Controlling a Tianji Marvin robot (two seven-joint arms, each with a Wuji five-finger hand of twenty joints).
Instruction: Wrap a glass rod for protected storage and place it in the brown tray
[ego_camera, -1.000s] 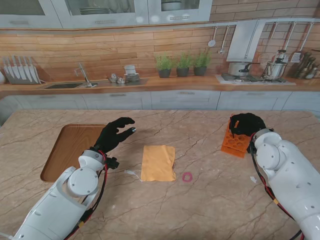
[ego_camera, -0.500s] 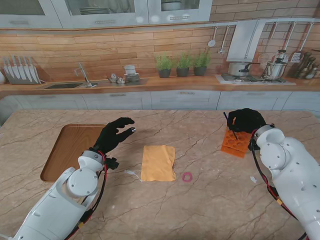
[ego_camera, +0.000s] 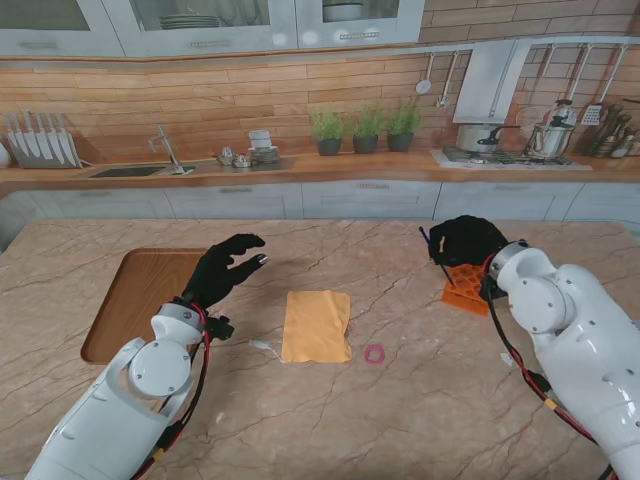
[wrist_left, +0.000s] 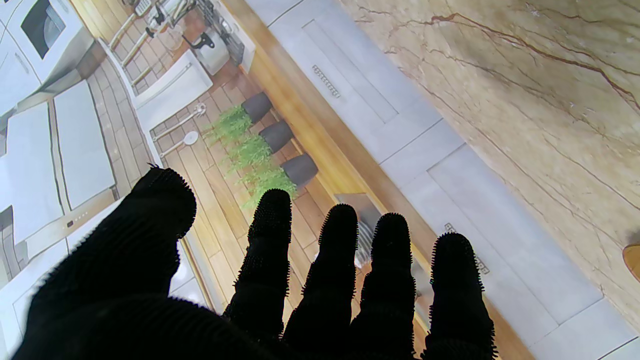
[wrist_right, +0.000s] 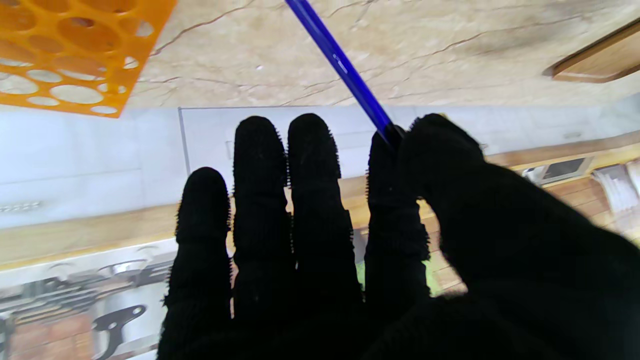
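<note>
my right hand (ego_camera: 466, 241) is up over the worktop (ego_camera: 400, 400), just above the orange rack (ego_camera: 466, 287) with round holes that lies on my right side. in this hand i hold the glass rod (wrist_right: 340, 65), a thin blue stick, pinched between the thumb and the index finger; the other three fingers (wrist_right: 260, 165) are stretched out straight and close together. in the stand's view the rod (ego_camera: 433, 250) shows only as a thin dark line that sticks out from the hand toward my left, and it touches nothing else.

my left hand (ego_camera: 224, 270) is open and holds nothing. all its fingers (wrist_left: 270, 235) are spread apart, and the hand hangs in the air beside the brown tray (ego_camera: 140, 300), which lies on the worktop at my left side.

between my two arms, a yellow cloth (ego_camera: 316, 326) lies flat on the worktop. near its right corner that is nearer to me there is a small pink ring (ego_camera: 374, 353), apart from the cloth. a small white scrap (ego_camera: 262, 346) lies just left of the cloth; i cannot tell what it is.
</note>
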